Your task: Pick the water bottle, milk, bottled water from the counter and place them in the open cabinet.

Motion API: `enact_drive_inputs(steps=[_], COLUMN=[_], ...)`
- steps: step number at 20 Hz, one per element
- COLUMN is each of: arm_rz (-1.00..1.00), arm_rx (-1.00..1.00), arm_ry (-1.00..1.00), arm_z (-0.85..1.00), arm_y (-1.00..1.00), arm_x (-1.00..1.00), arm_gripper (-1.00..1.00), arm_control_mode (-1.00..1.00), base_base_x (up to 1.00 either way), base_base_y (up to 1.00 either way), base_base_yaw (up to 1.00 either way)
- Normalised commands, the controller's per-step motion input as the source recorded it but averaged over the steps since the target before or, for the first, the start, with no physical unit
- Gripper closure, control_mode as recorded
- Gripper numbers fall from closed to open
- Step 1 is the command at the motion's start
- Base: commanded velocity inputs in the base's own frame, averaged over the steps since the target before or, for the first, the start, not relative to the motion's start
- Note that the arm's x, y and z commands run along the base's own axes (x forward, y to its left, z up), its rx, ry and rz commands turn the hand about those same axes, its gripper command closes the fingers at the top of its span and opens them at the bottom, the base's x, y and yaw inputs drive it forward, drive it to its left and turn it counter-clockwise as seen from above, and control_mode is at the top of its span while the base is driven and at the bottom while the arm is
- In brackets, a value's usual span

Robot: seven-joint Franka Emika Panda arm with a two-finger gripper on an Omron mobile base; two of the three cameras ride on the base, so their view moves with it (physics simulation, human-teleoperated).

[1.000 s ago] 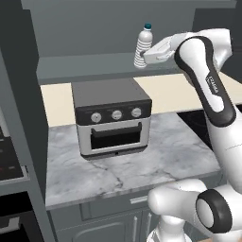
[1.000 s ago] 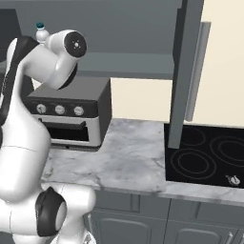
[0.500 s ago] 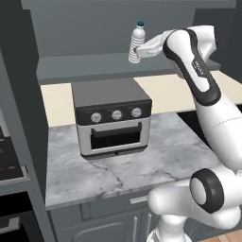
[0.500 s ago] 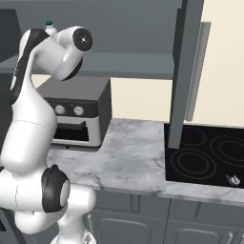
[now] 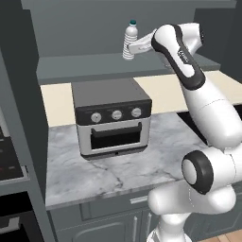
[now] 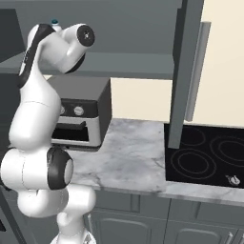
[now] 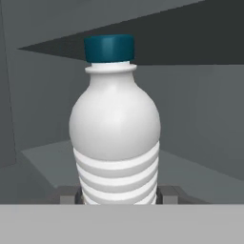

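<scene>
- Now our bottled water has travelled further left towards the open cabinet, hanging upright just above the level of its shelf.
- Our gripper stays clamped on the bottle's lower ribs.
- We judge carrying it further left and into the cabinet, lowering and release remain.

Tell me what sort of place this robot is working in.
A kitchen, computer-rendered by the look of it. A grey toaster oven with three knobs stands on a marble counter, a black cooktop is set into the worktop beside it, and dark grey cabinets run above and below.
</scene>
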Motion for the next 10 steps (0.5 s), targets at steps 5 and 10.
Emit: enact_drive_inputs(steps=[5, 10], arm_rz=[-0.01, -0.01], arm_rx=[0.0, 0.0], arm_ry=[0.01, 0.0], arm_z=[-0.09, -0.14], arm_y=[0.09, 0.11], arm_x=[0.45, 0.39], arm_gripper=[1.0, 1.0], arm_control_mode=[-1.0, -1.0], base_base_x=[0.0, 0.0], base_base_y=[0.0, 0.0], base_base_yaw=[0.0, 0.0])
